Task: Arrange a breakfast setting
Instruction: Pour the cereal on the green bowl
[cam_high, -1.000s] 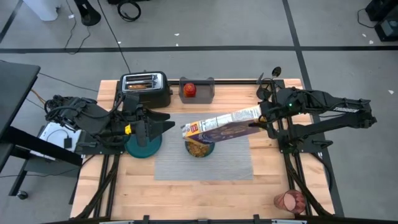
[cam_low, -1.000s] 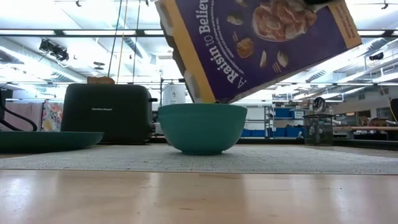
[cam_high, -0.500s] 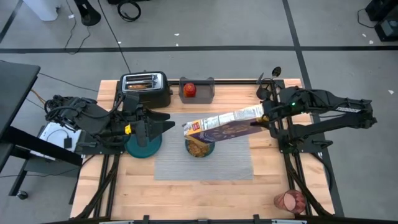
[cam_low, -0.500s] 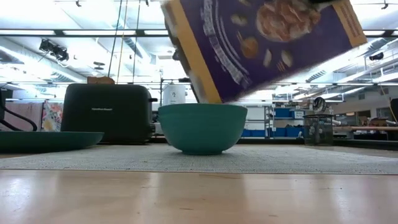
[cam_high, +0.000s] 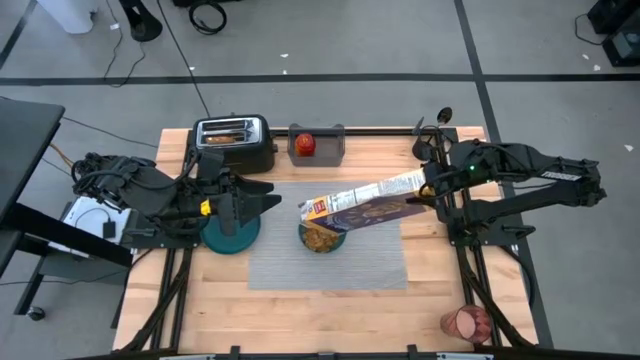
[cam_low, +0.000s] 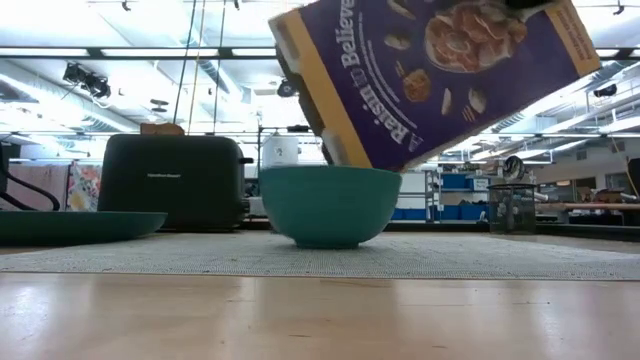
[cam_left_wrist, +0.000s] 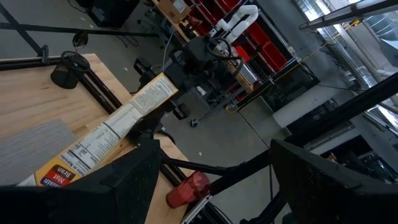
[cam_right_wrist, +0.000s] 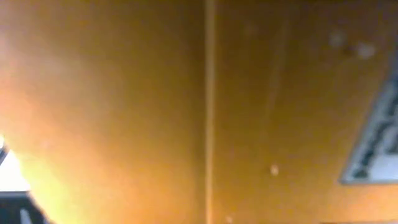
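My right gripper is shut on a purple and yellow cereal box. The box is tilted, its open end down over the teal bowl. The bowl holds cereal and stands on the grey placemat. The box fills the right wrist view. My left gripper is open and empty above the teal plate, which lies at the mat's left edge. Toast sits in the toaster. The red fruit lies in the grey tray. The red cup stands upright at the near right. My right gripper holds the cereal box by its closed end, coming slanted downward from the table's right side along the box. A dark finger shows across the box's purple face. The box is lifted clear and slants down to the left, its open end just above the bowl's rim.
The black toaster and the grey tray stand at the far edge. A dark holder with a spoon stands at the far right. There is bare wood along the near edge.
My right gripper has shaken the cereal box and drawn it a little toward the table's right edge. The box stays tilted with its open end over the bowl.
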